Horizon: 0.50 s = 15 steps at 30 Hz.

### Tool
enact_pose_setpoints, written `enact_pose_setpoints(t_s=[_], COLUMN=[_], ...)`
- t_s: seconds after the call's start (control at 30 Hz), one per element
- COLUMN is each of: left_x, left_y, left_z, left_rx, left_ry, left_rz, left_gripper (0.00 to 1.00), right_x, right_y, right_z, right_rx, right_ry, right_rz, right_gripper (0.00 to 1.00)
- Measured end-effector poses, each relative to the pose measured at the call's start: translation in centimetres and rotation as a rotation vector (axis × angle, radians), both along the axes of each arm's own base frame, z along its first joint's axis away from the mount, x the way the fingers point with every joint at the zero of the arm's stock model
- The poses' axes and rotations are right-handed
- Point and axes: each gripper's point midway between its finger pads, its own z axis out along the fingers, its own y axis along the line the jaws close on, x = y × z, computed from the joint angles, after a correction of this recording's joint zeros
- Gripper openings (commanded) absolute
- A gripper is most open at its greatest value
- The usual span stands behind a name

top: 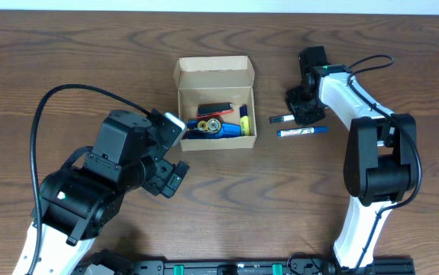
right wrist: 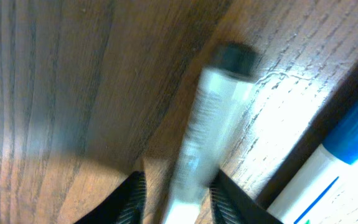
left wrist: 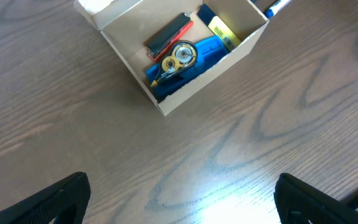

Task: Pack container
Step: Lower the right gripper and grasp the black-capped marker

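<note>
The container [top: 214,144] is a small tan cardboard box with its flap lid [top: 213,67] open; it sits at the table's middle, and its wall [left wrist: 194,93] also shows in the left wrist view. My right gripper [top: 303,114] is down on the table to its right. Its fingers straddle a clear marker with a black cap [right wrist: 213,118], and a strip of wood shows between the left finger and the barrel. That marker [top: 282,119] lies flat on the table. My left gripper [top: 177,151] hovers wide open beside the box's front left corner, holding nothing.
Inside the box lie a blue tape dispenser [left wrist: 188,56], a red and black item [left wrist: 168,34] and a yellow item [left wrist: 223,32]. A blue-capped marker [top: 303,131] lies just in front of the black-capped one, close beside my right fingers [right wrist: 340,162].
</note>
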Motion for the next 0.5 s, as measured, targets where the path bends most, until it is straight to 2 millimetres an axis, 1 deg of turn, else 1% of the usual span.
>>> enact_pose_setpoints(t_s=[0.13, 0.27, 0.3, 0.37, 0.4, 0.5], left_x=[0.00, 0.00, 0.00, 0.00, 0.00, 0.00], left_y=[-0.01, 0.00, 0.00, -0.01, 0.00, 0.00], left_z=[0.01, 0.00, 0.00, 0.00, 0.00, 0.00], left_rx=[0.000, 0.000, 0.000, 0.000, 0.000, 0.000], left_ry=[0.000, 0.000, 0.000, 0.000, 0.000, 0.000], left_rz=[0.000, 0.000, 0.000, 0.000, 0.000, 0.000], left_gripper=[0.95, 0.95, 0.95, 0.95, 0.95, 0.95], right_x=[0.00, -0.01, -0.01, -0.02, 0.01, 0.13], right_y=[0.00, 0.02, 0.02, 0.13, 0.26, 0.68], right_z=[-0.01, -0.07, -0.07, -0.07, -0.06, -0.01], right_rx=[0.000, 0.001, 0.001, 0.007, 0.015, 0.040], right_ry=[0.000, 0.002, 0.002, 0.002, 0.001, -0.003], right_rz=[0.000, -0.001, 0.000, 0.002, -0.001, 0.001], right_gripper=[0.25, 0.17, 0.13, 0.02, 0.01, 0.01])
